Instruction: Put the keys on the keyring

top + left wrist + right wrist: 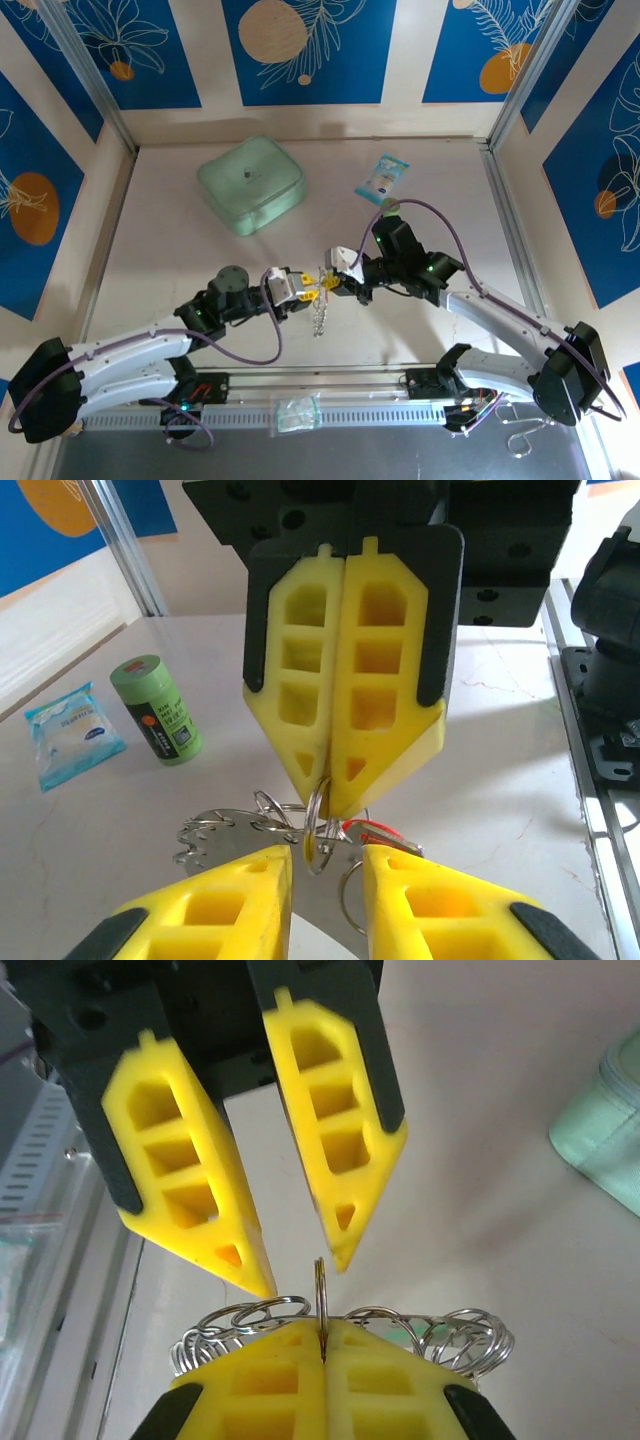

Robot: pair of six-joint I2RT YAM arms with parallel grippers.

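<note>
The keyring (320,310) hangs as a bunch of small silvery rings between the two grippers at the table's middle. My right gripper (322,1335) is shut on one thin split ring (320,1295) of the keyring (455,1335), held upright on edge. In the left wrist view that same ring (317,825) hangs from the right gripper (325,800). My left gripper (327,852) is open, its fingers on either side of the ring and apart from it. A red key (385,832) lies among the rings just right of it. A bit of green (403,1337) shows behind the rings.
A mint-green square pouch (250,185) sits at the back left of centre. A blue-white packet (382,178) lies at the back right, with a small green cylinder (157,710) beside it. A clear plastic bag (297,412) rests on the near rail.
</note>
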